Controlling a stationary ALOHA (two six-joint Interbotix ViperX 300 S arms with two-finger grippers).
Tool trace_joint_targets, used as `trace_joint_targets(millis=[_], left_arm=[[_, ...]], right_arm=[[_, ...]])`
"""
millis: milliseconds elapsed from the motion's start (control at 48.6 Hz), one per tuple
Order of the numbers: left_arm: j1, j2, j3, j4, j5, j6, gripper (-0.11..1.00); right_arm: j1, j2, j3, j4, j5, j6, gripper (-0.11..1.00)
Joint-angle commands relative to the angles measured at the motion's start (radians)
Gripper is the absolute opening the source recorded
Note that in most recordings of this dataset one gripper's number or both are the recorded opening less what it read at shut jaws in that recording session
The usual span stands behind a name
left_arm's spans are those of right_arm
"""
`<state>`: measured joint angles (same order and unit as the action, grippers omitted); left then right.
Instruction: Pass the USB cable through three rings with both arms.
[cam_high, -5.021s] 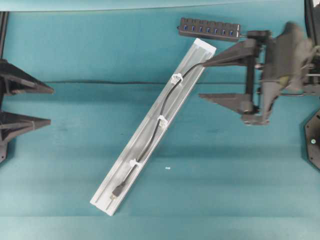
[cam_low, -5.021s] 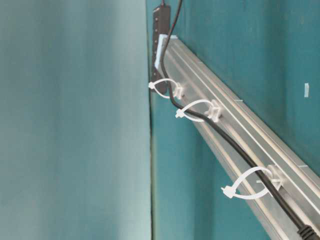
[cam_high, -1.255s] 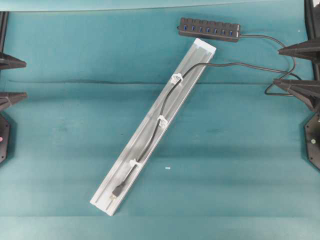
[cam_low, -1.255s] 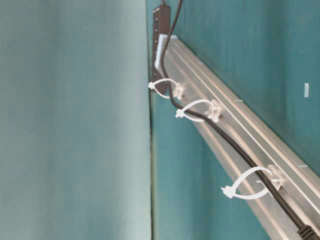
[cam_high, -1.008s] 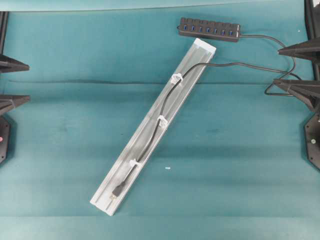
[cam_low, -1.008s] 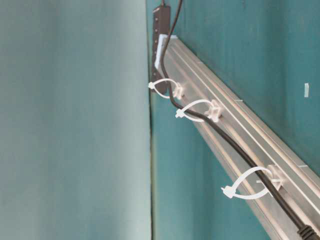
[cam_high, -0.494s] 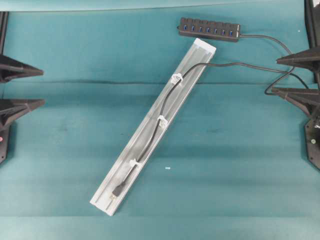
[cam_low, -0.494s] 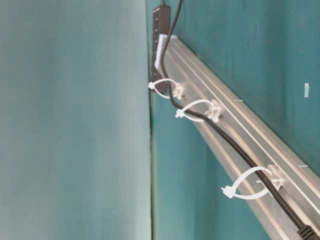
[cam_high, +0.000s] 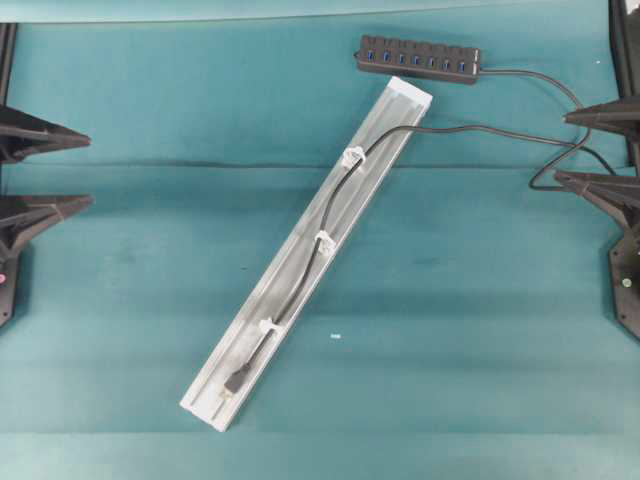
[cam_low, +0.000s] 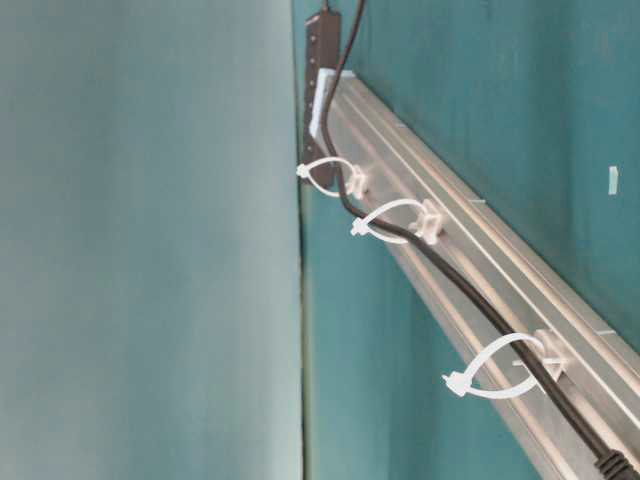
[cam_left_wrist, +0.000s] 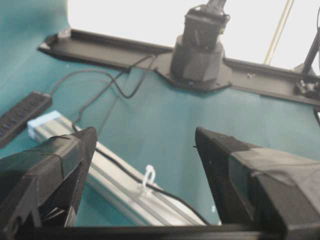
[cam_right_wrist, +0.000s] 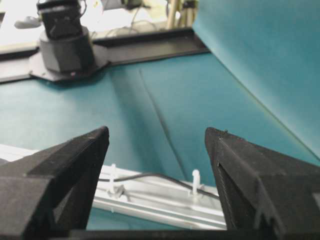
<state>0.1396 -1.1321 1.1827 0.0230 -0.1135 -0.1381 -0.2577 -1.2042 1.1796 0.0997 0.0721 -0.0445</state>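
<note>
Left gripper sits at the left edge of the overhead view, jaws spread wide and holding nothing; its two pointed fingers aim toward the middle of the table. Right gripper mirrors it at the right edge, likewise wide open and empty. Both stand well apart from the rail, a posture that reads as parked clear of the work rather than engaged with it.

Rail: a silver strip lying diagonally on the teal table, from lower left to upper right, so that each end faces one arm.

Rings: three white loops spaced along the rail, standing up from its edge in the table-level view, which leaves an opening under each for threading.

Cable: runs down the rail and through all three loops, as both the overhead and table-level views show. Its plug lies on the rail just past the lowest ring, near the lower end. The other end leaves the rail's upper part and trails across the table toward the right gripper, looping near the hub lead.

Judgement: with the cable seated in every ring and both grippers free, the threading appears complete; nothing visible calls for a further grasp.
</note>
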Motion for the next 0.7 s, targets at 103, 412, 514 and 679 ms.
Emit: trace_joint_targets(millis=[103,412,514,679], left_arm=[[0.003,0.003,-0.018,0.005,0.009,0.000,0.88],[0.002,-0.012,-0.021,0.005,0.011,-0.002,0.88],[0.002,-0.012,-0.021,0.005,0.011,-0.002,0.88],[0.002,-0.014,-0.017,0.005,0.023,-0.002,0.88]], right_arm=[[-0.002,0.002,-0.009,0.003,-0.009,0.012,0.80],[0.015,0.000,-0.008,0.034,-0.040,0.114,0.80],[0.034,0.000,-0.009,0.032,-0.041,0.129,0.80],[0.041,0.000,-0.006,0.028,-0.041,0.123,0.80]])
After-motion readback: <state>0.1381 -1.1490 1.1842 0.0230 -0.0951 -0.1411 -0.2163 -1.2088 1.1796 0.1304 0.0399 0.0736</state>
